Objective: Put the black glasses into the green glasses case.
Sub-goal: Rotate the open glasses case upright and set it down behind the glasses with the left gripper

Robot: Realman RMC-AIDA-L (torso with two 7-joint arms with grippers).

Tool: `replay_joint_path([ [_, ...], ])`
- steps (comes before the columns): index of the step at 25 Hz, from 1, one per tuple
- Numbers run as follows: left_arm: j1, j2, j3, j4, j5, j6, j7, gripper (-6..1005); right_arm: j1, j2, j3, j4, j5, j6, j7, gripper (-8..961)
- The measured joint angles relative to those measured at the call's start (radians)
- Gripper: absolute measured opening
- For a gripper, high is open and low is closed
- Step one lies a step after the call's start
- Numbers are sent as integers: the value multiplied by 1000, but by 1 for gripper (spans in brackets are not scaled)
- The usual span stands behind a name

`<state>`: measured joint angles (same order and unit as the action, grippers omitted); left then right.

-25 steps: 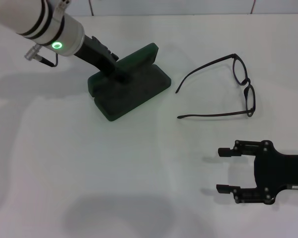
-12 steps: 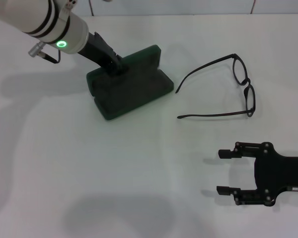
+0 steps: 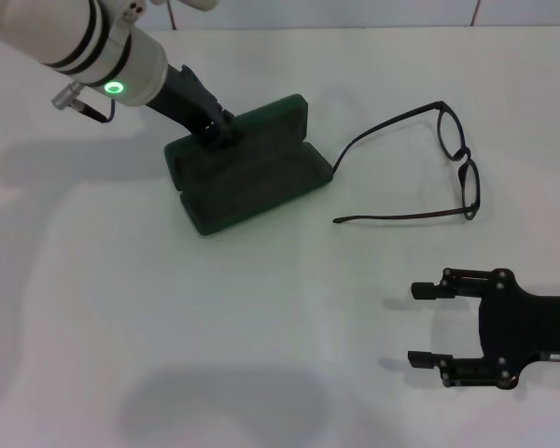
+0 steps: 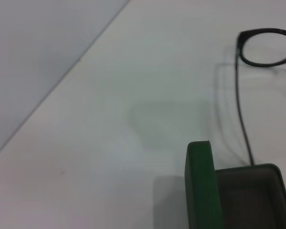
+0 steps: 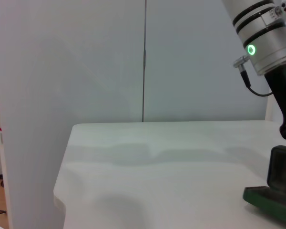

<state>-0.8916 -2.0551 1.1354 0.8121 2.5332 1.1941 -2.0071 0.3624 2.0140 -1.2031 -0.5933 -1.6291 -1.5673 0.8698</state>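
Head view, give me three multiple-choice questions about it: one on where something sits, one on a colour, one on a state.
1. Where do the black glasses lie?
A. inside the case
B. on the table, on the right-arm side of the case
C. in the right gripper

2. What colour is the shell of the glasses case?
A. dark green
B. red
C. white

3. How is the right gripper?
A. shut on the glasses
B. shut on the case
C. open and holding nothing

Answers: 1 B, the glasses rest unfolded on the tabletop by the case. 2 A, the open case has a green shell. 3 C, its fingers stand apart over bare table, while the left gripper is at the case lid.
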Motion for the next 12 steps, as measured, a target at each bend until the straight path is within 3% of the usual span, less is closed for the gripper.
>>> replay_joint_path([
  [3,24,0,-4,42,-30,41,46,194,0,0,0,2,0,1,0,704],
  [12,178,-11,1,297,-172,259,361,195,1,0,2,9,0,3,-1,704],
])
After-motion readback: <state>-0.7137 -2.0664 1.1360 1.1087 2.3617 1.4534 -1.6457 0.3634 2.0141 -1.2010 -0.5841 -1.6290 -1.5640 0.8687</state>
